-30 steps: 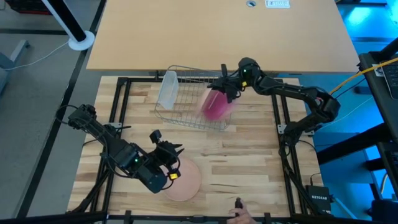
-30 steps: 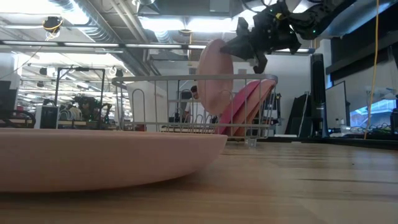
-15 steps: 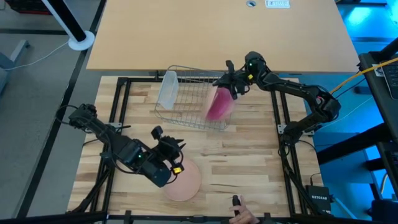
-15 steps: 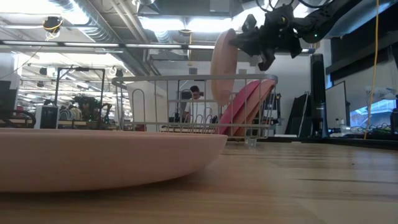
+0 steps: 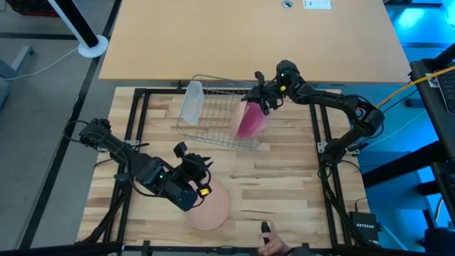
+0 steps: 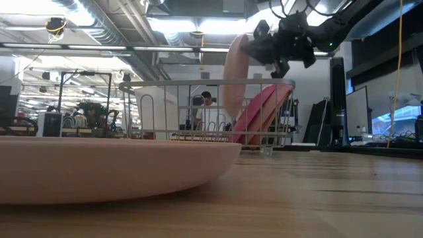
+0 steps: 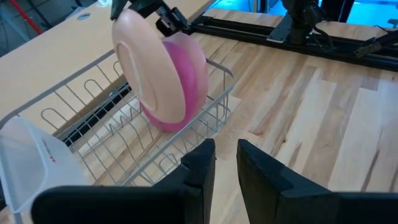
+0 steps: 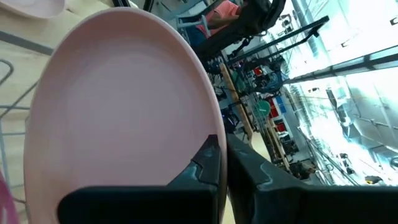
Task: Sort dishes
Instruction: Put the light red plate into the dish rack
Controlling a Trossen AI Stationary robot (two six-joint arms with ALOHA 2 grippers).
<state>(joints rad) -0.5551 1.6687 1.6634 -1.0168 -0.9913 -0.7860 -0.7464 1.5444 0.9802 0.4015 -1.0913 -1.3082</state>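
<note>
My right gripper (image 5: 257,98) is shut on a pale peach-pink plate (image 7: 149,68), held on edge over the silver wire rack (image 5: 213,139); the plate also shows in the low view (image 6: 234,73). A magenta plate (image 7: 189,68) leans on edge in the rack just behind it. A tan-brown plate (image 5: 211,208) lies flat on the table near the front. My left gripper (image 5: 202,168) hovers just beyond that plate, pointing toward the rack, its fingers (image 7: 205,162) a narrow gap apart and empty. My right gripper pinches the peach-pink plate's upper rim (image 8: 208,124) between its two fingers, one on each face. It comes at the rim from the table's right, slanting down (image 6: 261,43). The plate hangs upright below the fingers, its lower part dipped inside the rack's top rim.
A translucent rectangular container lies at the rack's left end. A person's hand (image 5: 270,243) shows at the table's near edge. Bare wood lies between the rack and the tan-brown plate. A tan desk (image 5: 249,35) stands beyond the table.
My right gripper has carried the peach-pink plate a little up and toward the table's right, nearer the magenta plate, and the plate now stands more upright. My left gripper has moved off the tan-brown plate's far edge, a little toward the rack.
</note>
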